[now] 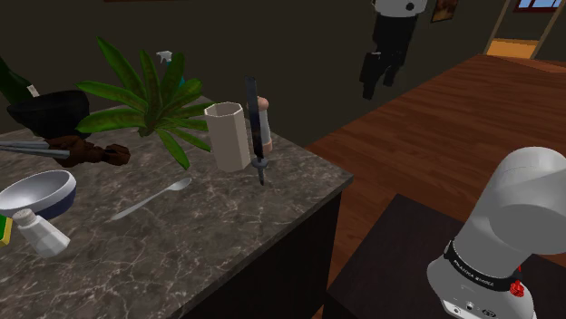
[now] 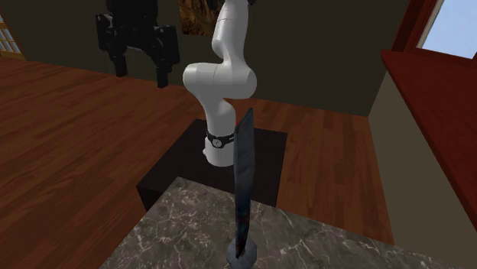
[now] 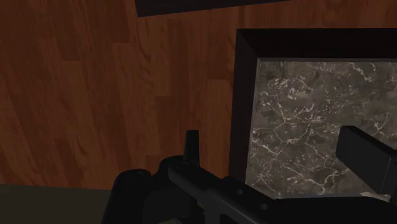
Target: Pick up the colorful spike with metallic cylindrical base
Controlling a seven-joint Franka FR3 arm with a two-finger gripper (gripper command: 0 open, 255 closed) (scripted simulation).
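Well below and away from the gripper (image 2: 141, 75), the spike (image 1: 258, 127) stands upright on the marble counter (image 1: 181, 236), just beside a white cup (image 1: 227, 136). The gripper hangs over the wood floor (image 1: 435, 136), jaws apart and empty. The approach seems barely begun; next it should travel over the counter, descend and straddle the spike.

Dim indoor light, bright window (image 2: 459, 27), deep shadowed corners
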